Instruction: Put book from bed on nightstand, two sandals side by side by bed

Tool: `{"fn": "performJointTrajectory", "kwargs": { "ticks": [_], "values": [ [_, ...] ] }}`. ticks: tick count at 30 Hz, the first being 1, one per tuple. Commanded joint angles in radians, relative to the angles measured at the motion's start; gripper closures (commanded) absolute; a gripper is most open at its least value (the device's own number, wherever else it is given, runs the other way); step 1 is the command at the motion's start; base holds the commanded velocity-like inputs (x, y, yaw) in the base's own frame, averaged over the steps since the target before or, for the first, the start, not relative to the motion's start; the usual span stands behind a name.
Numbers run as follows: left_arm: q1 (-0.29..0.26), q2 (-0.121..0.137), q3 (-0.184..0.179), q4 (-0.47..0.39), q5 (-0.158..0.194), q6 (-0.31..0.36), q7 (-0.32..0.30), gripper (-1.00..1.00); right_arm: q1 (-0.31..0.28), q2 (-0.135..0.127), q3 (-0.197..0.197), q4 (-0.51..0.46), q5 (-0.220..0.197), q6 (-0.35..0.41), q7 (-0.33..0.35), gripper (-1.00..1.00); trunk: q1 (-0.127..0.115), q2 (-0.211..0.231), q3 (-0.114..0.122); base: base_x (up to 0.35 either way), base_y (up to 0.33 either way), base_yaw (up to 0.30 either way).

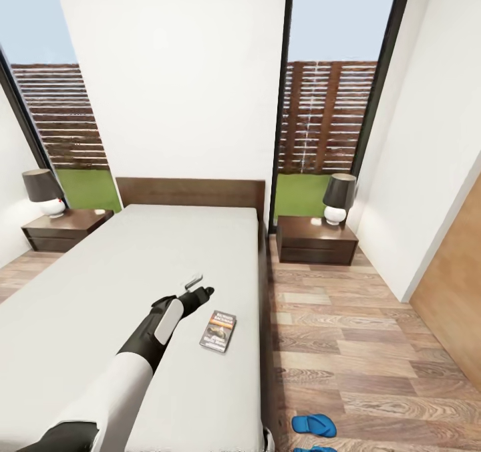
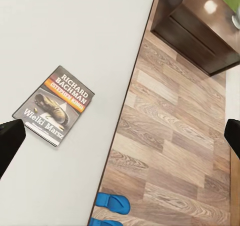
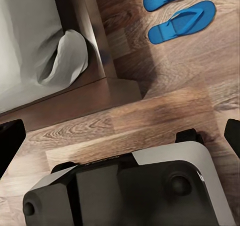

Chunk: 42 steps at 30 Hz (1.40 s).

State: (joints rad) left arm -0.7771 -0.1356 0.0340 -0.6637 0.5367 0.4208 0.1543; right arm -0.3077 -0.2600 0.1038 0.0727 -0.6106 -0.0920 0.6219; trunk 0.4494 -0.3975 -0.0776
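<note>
The book [image 1: 218, 331] lies flat on the pale mattress of the bed [image 1: 133, 271], near its right edge; its orange title band shows in the left wrist view [image 2: 54, 105]. My left gripper [image 1: 200, 287] hovers open above the mattress, just up and left of the book, holding nothing; its dark fingertips [image 2: 10, 142] frame that wrist view. Two blue sandals [image 1: 314, 425] lie close together on the wood floor by the bed's foot corner, also seen as sandals [image 3: 182, 21] in the right wrist view. My right gripper [image 3: 120, 136] is open and empty, low over my own base.
One nightstand [image 1: 315, 238] with a lamp [image 1: 339, 198] stands right of the headboard, across a strip of plank floor. The other nightstand [image 1: 63, 228], also with a lamp, is at the left. My dark base [image 3: 130, 186] sits near the bed's foot. White wall runs on the right.
</note>
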Motion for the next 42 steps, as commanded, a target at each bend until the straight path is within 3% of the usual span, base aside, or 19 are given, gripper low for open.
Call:
{"fn": "performJointTrajectory", "kwargs": {
  "ticks": [1,42],
  "values": [
    [-0.001,-0.001,0.003,-0.002,0.011,0.005,0.007,-1.0,-0.002,0.0,0.008,0.005,-0.006,-0.008,0.006,-1.0,0.001,-0.002,-0.004,0.0,0.0,0.0],
    [-0.001,-0.002,0.001,-0.004,0.011,0.006,0.007,-1.0,-0.002,-0.001,0.008,0.005,-0.005,-0.009,0.002,-1.0,0.001,-0.002,-0.069,0.0,0.0,0.0]
  ]
}}
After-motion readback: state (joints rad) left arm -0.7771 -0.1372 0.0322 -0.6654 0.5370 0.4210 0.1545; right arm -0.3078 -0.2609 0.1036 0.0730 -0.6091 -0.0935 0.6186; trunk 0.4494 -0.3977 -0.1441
